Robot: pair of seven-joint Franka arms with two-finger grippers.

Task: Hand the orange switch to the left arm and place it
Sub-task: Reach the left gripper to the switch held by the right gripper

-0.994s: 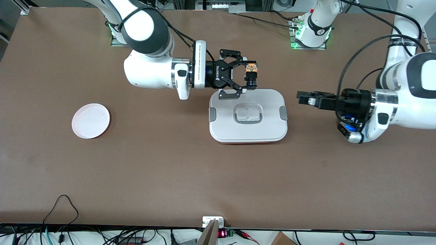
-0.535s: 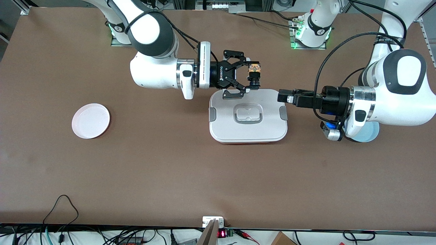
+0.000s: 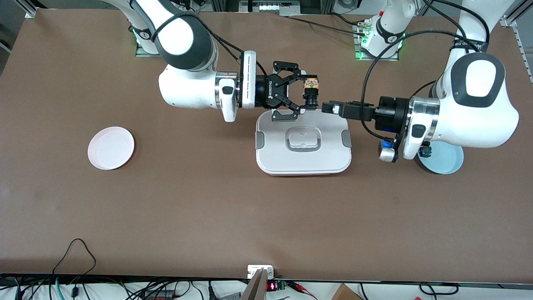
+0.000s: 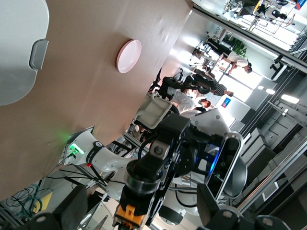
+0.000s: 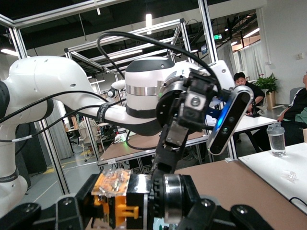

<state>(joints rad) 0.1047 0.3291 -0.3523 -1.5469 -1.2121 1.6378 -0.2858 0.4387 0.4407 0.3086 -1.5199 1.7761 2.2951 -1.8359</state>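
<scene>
My right gripper (image 3: pixel 308 92) is shut on the orange switch (image 3: pixel 309 88) and holds it in the air over the edge of the white box (image 3: pixel 303 160) that lies toward the robot bases. In the right wrist view the switch (image 5: pixel 125 199) sits between the right gripper's (image 5: pixel 139 213) fingers, orange body and silver ring showing. My left gripper (image 3: pixel 327 107) is open and level with the switch, just short of its black button end. In the left wrist view the switch (image 4: pixel 136 201) shows in line with the gap of the left gripper's (image 4: pixel 142 211) wide-apart fingers.
A pink plate (image 3: pixel 110 148) lies toward the right arm's end of the table. A light blue plate (image 3: pixel 447 160) with a small blue switch (image 3: pixel 425 151) lies under the left arm. The pink plate also shows in the left wrist view (image 4: pixel 129 56).
The left gripper has swung in from the left arm's end of the table, up to the switch. The right gripper shifted a little toward it, then held still.
</scene>
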